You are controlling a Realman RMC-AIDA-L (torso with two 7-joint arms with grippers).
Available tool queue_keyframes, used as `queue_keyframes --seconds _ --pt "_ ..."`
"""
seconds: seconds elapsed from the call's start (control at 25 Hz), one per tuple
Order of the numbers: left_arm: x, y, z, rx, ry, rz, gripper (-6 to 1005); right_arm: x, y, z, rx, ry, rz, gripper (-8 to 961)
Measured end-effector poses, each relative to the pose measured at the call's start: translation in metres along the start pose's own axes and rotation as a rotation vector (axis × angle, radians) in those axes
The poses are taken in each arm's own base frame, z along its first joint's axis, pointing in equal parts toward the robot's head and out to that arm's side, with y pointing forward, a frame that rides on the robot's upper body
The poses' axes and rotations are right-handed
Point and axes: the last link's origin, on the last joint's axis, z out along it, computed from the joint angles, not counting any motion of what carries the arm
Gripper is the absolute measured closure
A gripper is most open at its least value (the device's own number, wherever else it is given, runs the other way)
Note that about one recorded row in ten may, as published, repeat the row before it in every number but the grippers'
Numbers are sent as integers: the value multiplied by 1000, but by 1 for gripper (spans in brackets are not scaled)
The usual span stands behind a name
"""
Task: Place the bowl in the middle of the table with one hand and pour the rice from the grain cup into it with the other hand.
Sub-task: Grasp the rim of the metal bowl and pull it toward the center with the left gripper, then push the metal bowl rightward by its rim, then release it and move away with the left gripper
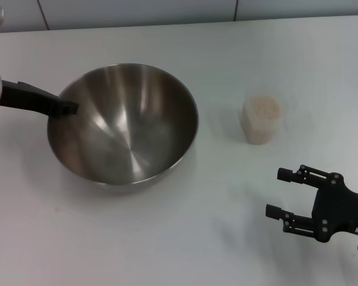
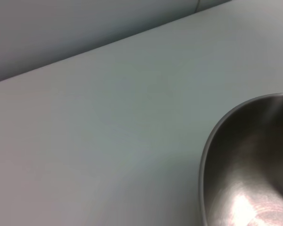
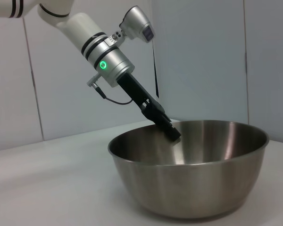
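Observation:
The steel bowl (image 1: 125,128) stands on the white table (image 1: 185,238), left of centre; it also shows in the left wrist view (image 2: 254,165) and the right wrist view (image 3: 193,174). My left gripper (image 1: 68,108) reaches in from the left and is closing on the bowl's left rim, with its tip over the rim's inner side (image 3: 172,134). The grain cup (image 1: 261,122) stands upright to the right of the bowl, full of rice (image 1: 264,107). My right gripper (image 1: 273,192) is open and empty, low at the front right, nearer than the cup and apart from it.
A wall of pale panels (image 1: 167,12) runs along the table's far edge. Bare tabletop lies between the bowl and the cup and along the front.

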Motion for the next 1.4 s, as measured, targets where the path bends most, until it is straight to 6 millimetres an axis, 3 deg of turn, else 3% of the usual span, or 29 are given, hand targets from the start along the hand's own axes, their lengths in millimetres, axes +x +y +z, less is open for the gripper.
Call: queue_keyframes --seconds 0.16,0.4,0.84,1.08,1.4 --pt "1 2 1 -2 -6 12 797 0 0 0 0 -2 0 210" --pt "7 3 0 -2 -1 22 940 0 0 0 1 -3 1 210" --pt "44 22 -8 -67 41 87 962 0 0 -1 4 -1 1 210" --pt "65 37 0 -107 55 122 962 0 0 -1 6 -1 2 210" --pt "77 45 15 -128 71 135 962 1 0 -1 9 -2 4 211"
